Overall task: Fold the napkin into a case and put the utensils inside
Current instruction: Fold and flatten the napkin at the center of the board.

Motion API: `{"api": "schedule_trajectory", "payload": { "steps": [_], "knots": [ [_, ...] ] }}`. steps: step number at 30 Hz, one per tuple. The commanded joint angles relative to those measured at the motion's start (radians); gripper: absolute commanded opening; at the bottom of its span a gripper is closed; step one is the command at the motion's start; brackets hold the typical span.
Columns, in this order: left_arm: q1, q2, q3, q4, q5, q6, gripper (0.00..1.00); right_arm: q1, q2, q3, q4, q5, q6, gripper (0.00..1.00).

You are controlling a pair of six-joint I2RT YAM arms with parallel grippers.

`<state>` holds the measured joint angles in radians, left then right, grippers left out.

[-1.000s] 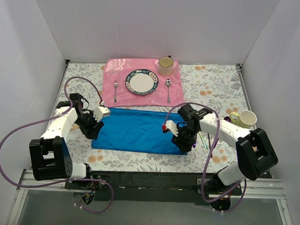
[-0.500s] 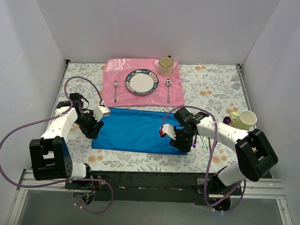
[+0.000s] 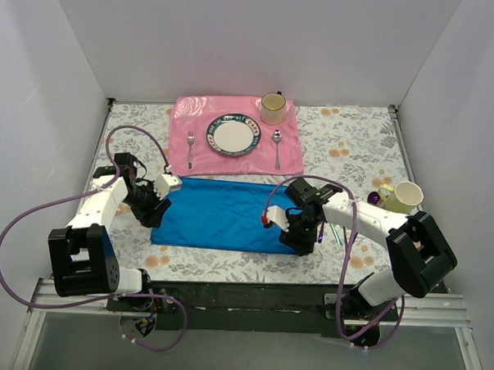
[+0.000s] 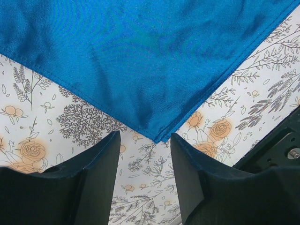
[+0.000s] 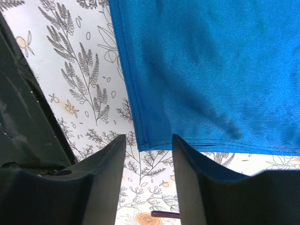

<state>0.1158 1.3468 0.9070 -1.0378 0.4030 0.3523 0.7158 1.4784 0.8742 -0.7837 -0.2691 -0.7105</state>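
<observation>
The bright blue napkin (image 3: 221, 215) lies flat as a wide rectangle on the flowered table, its hems showing doubled layers. My left gripper (image 3: 153, 207) is at its left end, open. In the left wrist view a napkin (image 4: 140, 56) corner points into the gap of the left gripper (image 4: 145, 138), touching neither finger. My right gripper (image 3: 299, 240) is over the near right corner, open. In the right wrist view the napkin (image 5: 206, 70) corner lies just ahead of the right gripper (image 5: 148, 139). The iridescent utensils (image 3: 335, 231) lie on the table right of that gripper; a purple utensil tip (image 5: 164, 214) shows between its fingers.
Behind the napkin lies a pink placemat (image 3: 184, 117) carrying a plate (image 3: 233, 135), a cup (image 3: 272, 108), a silver fork (image 3: 190, 148) and a silver spoon (image 3: 276, 147). A pale mug (image 3: 407, 194) and a small purple object (image 3: 376, 195) stand at the right. White walls enclose the table.
My right gripper has come down slightly at the napkin's near right corner. The left arm and the napkin have not moved.
</observation>
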Motion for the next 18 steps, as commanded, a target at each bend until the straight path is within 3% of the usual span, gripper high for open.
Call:
{"api": "schedule_trajectory", "payload": {
  "steps": [1,5,9,18],
  "knots": [
    [0.002,-0.011,-0.006,0.016,0.011,0.014,0.46,0.005,0.014,0.0,0.024,0.027,-0.004,0.49],
    [0.002,-0.014,-0.014,0.016,0.008,0.02,0.46,0.005,0.022,0.002,0.038,0.06,0.002,0.33],
    [0.004,-0.012,-0.016,0.018,0.01,0.019,0.46,0.007,0.017,0.0,0.04,0.079,0.003,0.03],
    [0.004,-0.002,-0.003,0.019,0.016,0.017,0.46,0.007,-0.02,0.0,-0.012,0.048,-0.015,0.01]
  ]
}}
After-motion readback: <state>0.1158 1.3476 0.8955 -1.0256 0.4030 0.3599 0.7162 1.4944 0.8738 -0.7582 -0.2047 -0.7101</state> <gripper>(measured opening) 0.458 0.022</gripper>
